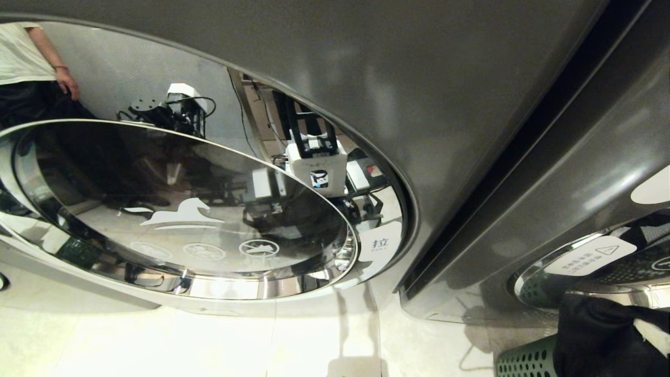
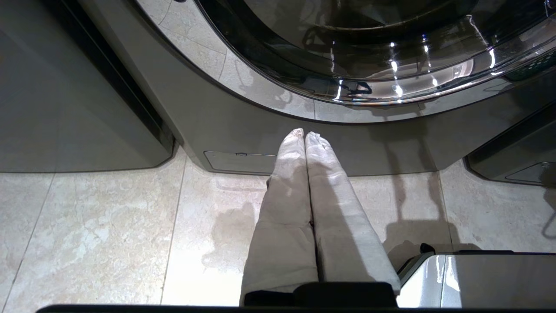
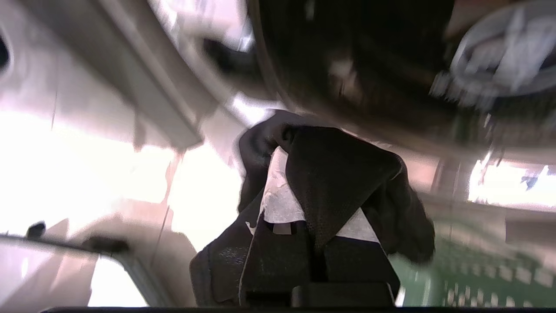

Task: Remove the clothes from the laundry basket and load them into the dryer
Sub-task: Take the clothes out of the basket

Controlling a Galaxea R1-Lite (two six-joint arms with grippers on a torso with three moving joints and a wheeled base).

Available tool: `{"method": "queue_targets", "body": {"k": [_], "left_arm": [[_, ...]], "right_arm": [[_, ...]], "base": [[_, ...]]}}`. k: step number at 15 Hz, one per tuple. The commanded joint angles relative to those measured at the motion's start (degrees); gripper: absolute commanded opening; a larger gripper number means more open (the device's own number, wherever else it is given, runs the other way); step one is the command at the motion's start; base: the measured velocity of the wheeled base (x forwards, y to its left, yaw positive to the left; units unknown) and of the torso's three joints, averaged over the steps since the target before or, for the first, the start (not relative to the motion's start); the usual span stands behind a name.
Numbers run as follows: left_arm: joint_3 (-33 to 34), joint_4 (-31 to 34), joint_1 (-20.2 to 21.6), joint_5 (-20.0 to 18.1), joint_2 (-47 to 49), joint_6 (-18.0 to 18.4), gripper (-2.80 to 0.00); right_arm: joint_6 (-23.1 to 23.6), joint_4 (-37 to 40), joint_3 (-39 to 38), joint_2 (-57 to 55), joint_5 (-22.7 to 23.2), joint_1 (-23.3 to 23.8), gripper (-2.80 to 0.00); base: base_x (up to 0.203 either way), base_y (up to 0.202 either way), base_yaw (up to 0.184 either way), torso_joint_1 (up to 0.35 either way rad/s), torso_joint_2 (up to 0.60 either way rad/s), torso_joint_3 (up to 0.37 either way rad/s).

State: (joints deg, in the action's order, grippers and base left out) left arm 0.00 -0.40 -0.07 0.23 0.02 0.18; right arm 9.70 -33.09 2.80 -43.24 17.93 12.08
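Observation:
A black garment hangs at the lower right of the head view, just above the green perforated laundry basket. My right gripper is shut on this black garment, which drapes over its white-covered fingers and hides their tips. The basket lies below it. Beyond the cloth is a dark round front of a machine; I cannot tell whether it stands open. My left gripper is shut and empty, low over the floor and pointing at a machine's base.
A large grey machine with a shut round glass door fills the left of the head view. A second machine's chrome-rimmed door stands beside the basket. A person in a white top shows at the upper left. Pale floor tiles lie below.

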Motion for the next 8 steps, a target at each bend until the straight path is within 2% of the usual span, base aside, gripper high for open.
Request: {"method": "queue_targets", "body": {"k": [1,4,5,6,8], "left_arm": [[0.0,-0.03,0.03,0.04,-0.05,-0.01,-2.8],[0.0,-0.04,-0.01,0.04,-0.11,-0.01,-2.8],[0.0,0.02,0.04,0.04,-0.11,-0.01,-2.8],[0.0,0.05,-0.01,0.04,-0.11,-0.01,-2.8],[0.0,-0.04,-0.01,0.04,-0.11,-0.01,-2.8]], "right_arm": [[0.08,2.1,-1.82,6.21,-2.69,-3.09,-2.8],[-0.06,16.01,-2.6,17.14,-13.47,-11.24,-2.8],[-0.16,21.85,-2.67,20.75,-16.14,-12.41,-2.8],[-0.19,26.28,-2.44,24.15,-17.12,-12.81,-2.8],[-0.04,32.35,-1.94,31.02,-16.27,-12.76,-2.8]], "base": [[0.0,0.0,0.0,0.0,0.0,0.0],[0.0,0.0,0.0,0.0,0.0,0.0],[0.0,0.0,0.0,0.0,0.0,0.0],[0.0,0.0,0.0,0.0,0.0,0.0],[0.0,0.0,0.0,0.0,0.0,0.0]]}}
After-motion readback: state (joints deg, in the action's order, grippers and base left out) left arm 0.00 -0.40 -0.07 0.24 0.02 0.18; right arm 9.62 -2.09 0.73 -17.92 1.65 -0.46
